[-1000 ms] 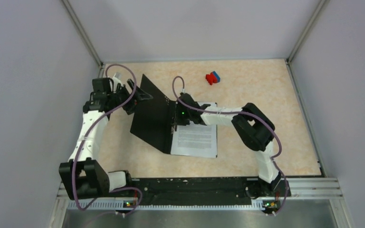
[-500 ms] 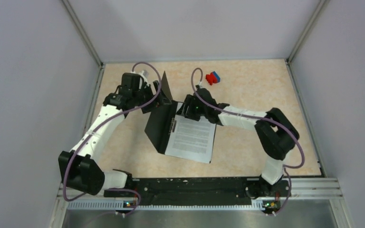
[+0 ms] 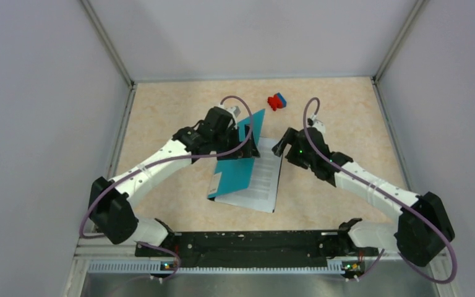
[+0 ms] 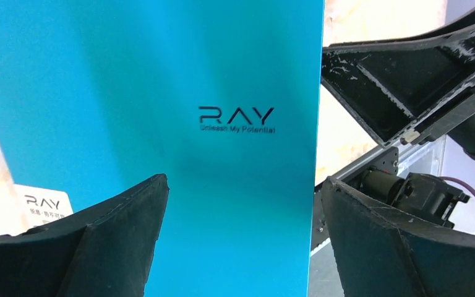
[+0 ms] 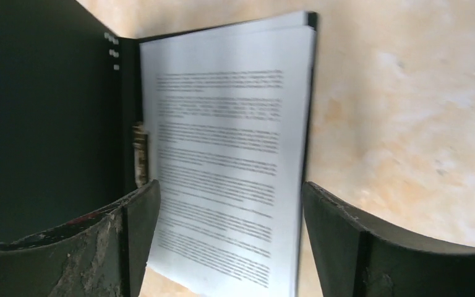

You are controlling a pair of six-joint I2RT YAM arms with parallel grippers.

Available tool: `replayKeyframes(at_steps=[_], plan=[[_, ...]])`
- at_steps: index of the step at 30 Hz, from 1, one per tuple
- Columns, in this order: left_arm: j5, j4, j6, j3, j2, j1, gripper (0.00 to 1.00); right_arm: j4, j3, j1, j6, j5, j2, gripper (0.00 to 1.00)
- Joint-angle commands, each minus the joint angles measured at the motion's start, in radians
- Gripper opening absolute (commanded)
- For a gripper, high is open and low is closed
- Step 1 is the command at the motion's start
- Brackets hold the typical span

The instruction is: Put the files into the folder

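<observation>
Top view: folder [image 3: 234,174] sits mid-table [image 3: 346,124], slightly left of centre. Its teal cover is half raised and leans over the left part of the files [image 3: 266,184]; a right strip of the sheets shows past the cover edge. Files are inside the folder, flat on the back board. Left gripper [image 3: 247,141] is at the cover's far half, on the teal side. Right gripper [image 3: 281,145] is just beside the folder's far right corner, above the table. Small red-and-blue object [image 3: 276,101] lies near the far edge, well apart from the folder.

Left wrist view: jaws spread wide, nothing pinched. Teal cover fills the view beyond the fingers [image 4: 117,241], "RAY" printed mid-face, white label [image 4: 43,204] low left. Can't tell if the fingers touch the cover. The other claw shows at upper right, past the cover edge.

Right wrist view: jaws also wide apart, holding nothing, hanging over the sheets. Text lines are visible but blurred. A black margin of the back board runs along the sheets' right and far edges. Black inner side of the cover stands up at left, with a small clip-like part by the spine.
</observation>
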Motion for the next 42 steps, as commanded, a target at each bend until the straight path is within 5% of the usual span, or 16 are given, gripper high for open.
replayKeyframes(at_steps=[1,9,18,33,42], plan=[[-0.024,0.103,-0.048,0.001,0.039,-0.039,0.99,-0.092,-0.091,-0.03,0.011,0.095,-0.113,0.85],[0.008,0.191,-0.065,-0.043,0.134,-0.076,0.99,-0.093,-0.215,-0.075,0.043,0.089,-0.212,0.9],[-0.096,0.177,-0.039,-0.092,0.131,-0.013,0.99,0.096,-0.278,-0.072,0.061,-0.068,-0.098,0.91],[-0.162,0.099,0.096,-0.227,-0.105,0.256,0.99,0.273,0.077,-0.033,-0.043,-0.144,0.465,0.92],[-0.161,0.092,0.118,-0.257,-0.144,0.295,0.99,0.198,0.137,-0.033,-0.052,-0.092,0.481,0.93]])
